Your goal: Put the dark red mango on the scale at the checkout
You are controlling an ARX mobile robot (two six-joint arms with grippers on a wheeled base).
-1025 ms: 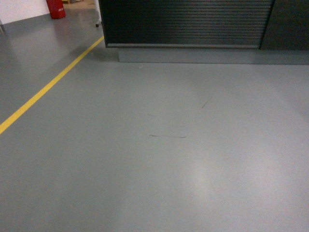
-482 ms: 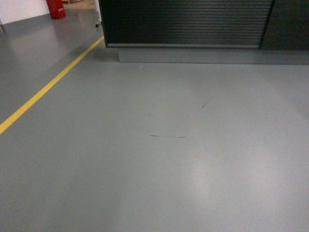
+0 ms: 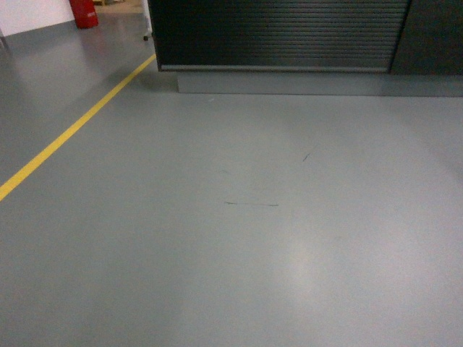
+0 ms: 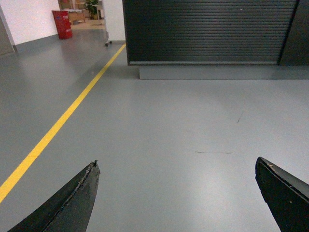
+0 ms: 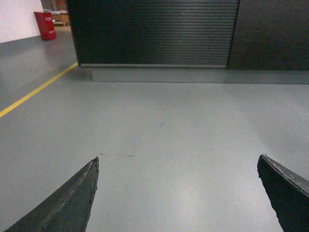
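Grey floor [image 3: 239, 217] before ribbed checkout [image 3: 278, 32]; left end effector [image 4: 176, 193] and right end effector [image 5: 177, 193] spread wide, empty.

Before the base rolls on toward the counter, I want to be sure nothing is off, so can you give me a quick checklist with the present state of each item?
1. Counter ahead in view: ok.
2. Floor between robot and counter free of obstacles: ok.
3. Left gripper jaws open, empty: ok.
4. Right gripper jaws open, empty: ok.
5. Mango located: not ok, none in any view.
6. Scale located: not ok, the countertop is out of view.
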